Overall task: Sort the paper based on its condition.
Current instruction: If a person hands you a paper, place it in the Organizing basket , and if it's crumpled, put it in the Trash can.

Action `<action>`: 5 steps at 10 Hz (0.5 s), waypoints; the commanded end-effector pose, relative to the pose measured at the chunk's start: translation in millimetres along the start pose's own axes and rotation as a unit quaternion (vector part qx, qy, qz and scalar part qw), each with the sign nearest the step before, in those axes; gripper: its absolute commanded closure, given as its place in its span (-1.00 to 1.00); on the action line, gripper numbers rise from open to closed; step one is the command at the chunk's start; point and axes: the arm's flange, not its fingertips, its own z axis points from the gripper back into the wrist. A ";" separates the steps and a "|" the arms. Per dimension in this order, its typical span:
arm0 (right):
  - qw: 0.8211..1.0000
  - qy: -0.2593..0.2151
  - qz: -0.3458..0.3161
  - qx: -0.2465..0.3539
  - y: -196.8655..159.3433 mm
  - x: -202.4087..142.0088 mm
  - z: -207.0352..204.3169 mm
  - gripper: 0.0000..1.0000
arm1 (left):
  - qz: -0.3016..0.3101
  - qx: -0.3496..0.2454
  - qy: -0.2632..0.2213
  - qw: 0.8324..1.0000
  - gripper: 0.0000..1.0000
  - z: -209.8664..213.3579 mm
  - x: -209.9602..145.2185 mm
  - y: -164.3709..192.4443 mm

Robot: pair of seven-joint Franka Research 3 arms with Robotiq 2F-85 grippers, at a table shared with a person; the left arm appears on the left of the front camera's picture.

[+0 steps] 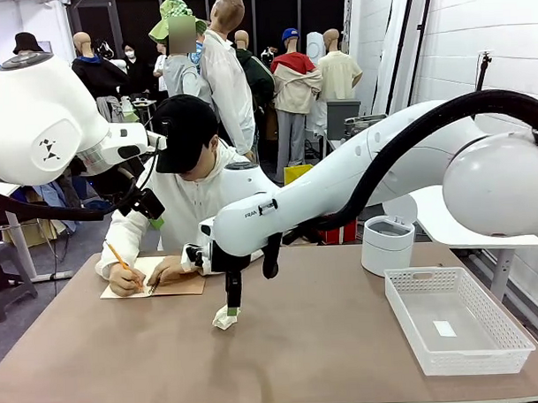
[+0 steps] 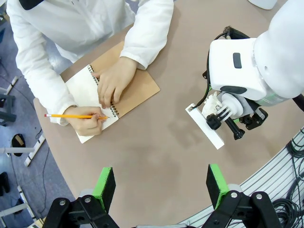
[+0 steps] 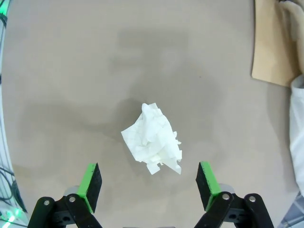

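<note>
Hovering with right hand (image 3: 149, 183) spread open directly above crumpled paper (image 3: 153, 138) lying on table (image 3: 57, 71) near its middle; recommend descending straight, centring it between pads (image 3: 91, 184), closing gently to avoid flicking it aside.

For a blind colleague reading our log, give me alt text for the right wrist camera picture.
A crumpled ball of white paper lies on the brown table, framed by the right gripper's open, green-padded fingers, which do not touch it. A corner of the brown notebook cover and a person's white sleeve show at the right edge.
</note>
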 end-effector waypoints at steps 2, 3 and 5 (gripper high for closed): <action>0.999 0.021 0.023 0.008 -7.6 3.9 -9.0 -1.00 | 0.001 -0.001 -0.003 1.000 -1.00 0.5 0.2 1.4; 0.999 0.019 0.030 0.011 -10.1 4.6 -14.9 -1.00 | 0.001 -0.001 -0.003 1.000 -1.00 0.5 0.2 1.4; 0.999 0.028 0.034 0.015 -15.8 7.9 -26.3 -1.00 | 0.001 -0.001 -0.003 1.000 -1.00 0.5 0.2 1.4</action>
